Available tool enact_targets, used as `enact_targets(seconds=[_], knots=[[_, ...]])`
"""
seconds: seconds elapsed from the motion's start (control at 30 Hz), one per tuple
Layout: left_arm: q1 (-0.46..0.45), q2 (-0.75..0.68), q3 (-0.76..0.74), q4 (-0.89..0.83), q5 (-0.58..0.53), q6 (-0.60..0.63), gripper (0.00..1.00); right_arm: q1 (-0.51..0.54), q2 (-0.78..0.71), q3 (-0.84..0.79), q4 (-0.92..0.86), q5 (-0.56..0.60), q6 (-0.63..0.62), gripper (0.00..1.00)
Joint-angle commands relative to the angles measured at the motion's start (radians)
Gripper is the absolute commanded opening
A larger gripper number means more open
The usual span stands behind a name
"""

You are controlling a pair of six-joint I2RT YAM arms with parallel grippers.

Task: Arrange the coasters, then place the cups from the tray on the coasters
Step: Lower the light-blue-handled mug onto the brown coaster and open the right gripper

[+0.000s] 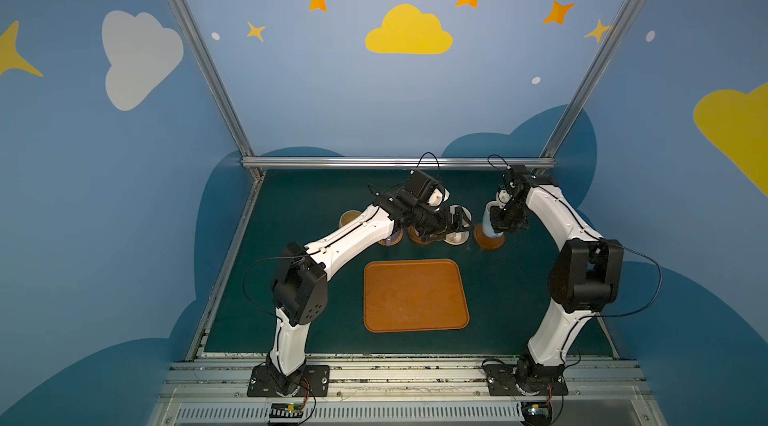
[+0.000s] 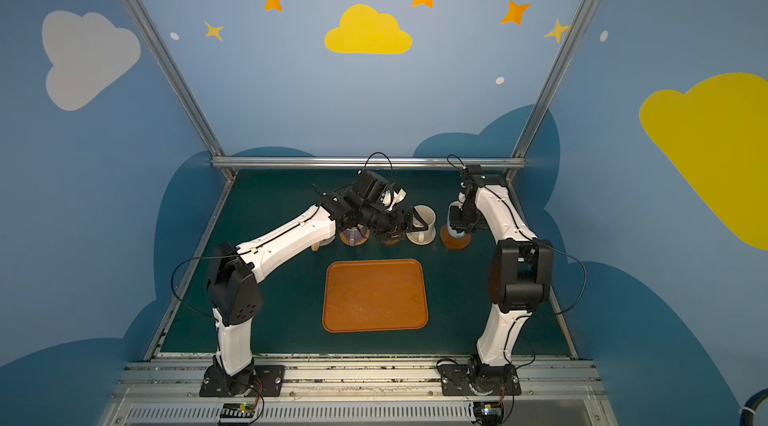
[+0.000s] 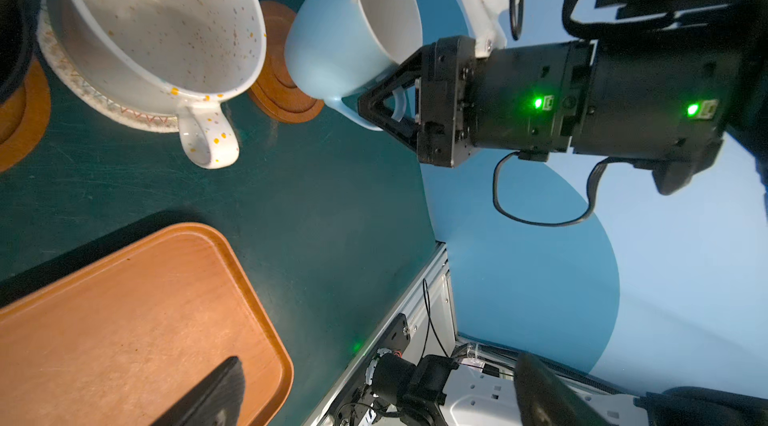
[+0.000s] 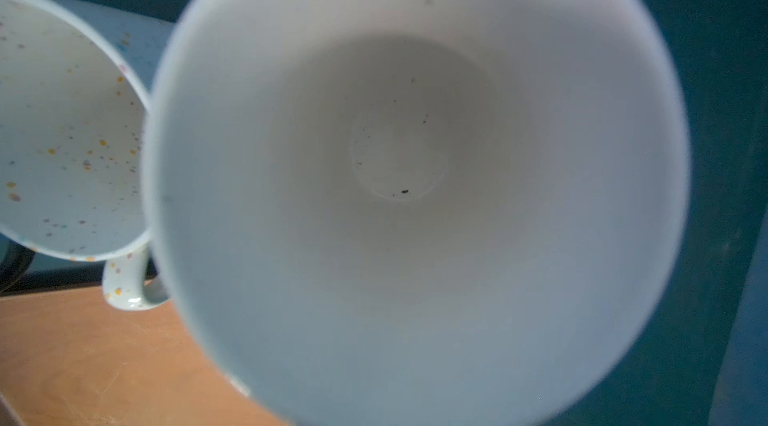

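Observation:
The tray lies bare in front of a row of coasters carrying cups. My right gripper is shut on the handle of the light blue cup, whose base sits at a brown wooden coaster. That cup's white inside fills the right wrist view and hides the fingers there. The cream-white speckled cup stands on the grey-white woven coaster. My left gripper is open with nothing between its fingers, just left of the cream-white cup.
Under the left arm stand a lavender cup and a pale yellow cup. A black cup on a second brown coaster shows in the left wrist view. An aluminium rail bounds the green table at the back.

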Motion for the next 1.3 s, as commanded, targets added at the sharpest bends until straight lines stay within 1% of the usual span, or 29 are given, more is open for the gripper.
enact_targets(seconds=[0.0, 0.2, 0.47, 0.7, 0.87, 1.1, 1.27], knots=[[-0.004, 0.003, 0.01, 0.005, -0.014, 0.008, 1.0, 0.0, -0.015, 0.02, 0.002, 0.019, -0.016, 0.0], [-0.003, 0.008, 0.006, 0.002, -0.018, 0.01, 1.0, 0.002, 0.023, 0.002, 0.01, 0.045, -0.04, 0.0], [-0.005, 0.009, 0.0, 0.002, -0.02, 0.013, 1.0, 0.015, -0.009, -0.062, 0.082, 0.046, -0.061, 0.0], [-0.005, 0.0, -0.019, 0.004, -0.023, 0.014, 1.0, 0.017, 0.015, -0.056, 0.095, 0.078, -0.065, 0.0], [-0.004, -0.012, -0.039, 0.009, -0.028, 0.016, 1.0, 0.017, 0.031, -0.054, 0.093, 0.072, -0.071, 0.0], [-0.004, -0.013, -0.041, 0.016, -0.031, 0.018, 1.0, 0.017, 0.015, -0.109, 0.129, 0.046, -0.068, 0.0], [-0.005, -0.012, -0.031, 0.012, -0.034, 0.022, 1.0, 0.019, 0.025, -0.116, 0.136, 0.059, -0.066, 0.0]])
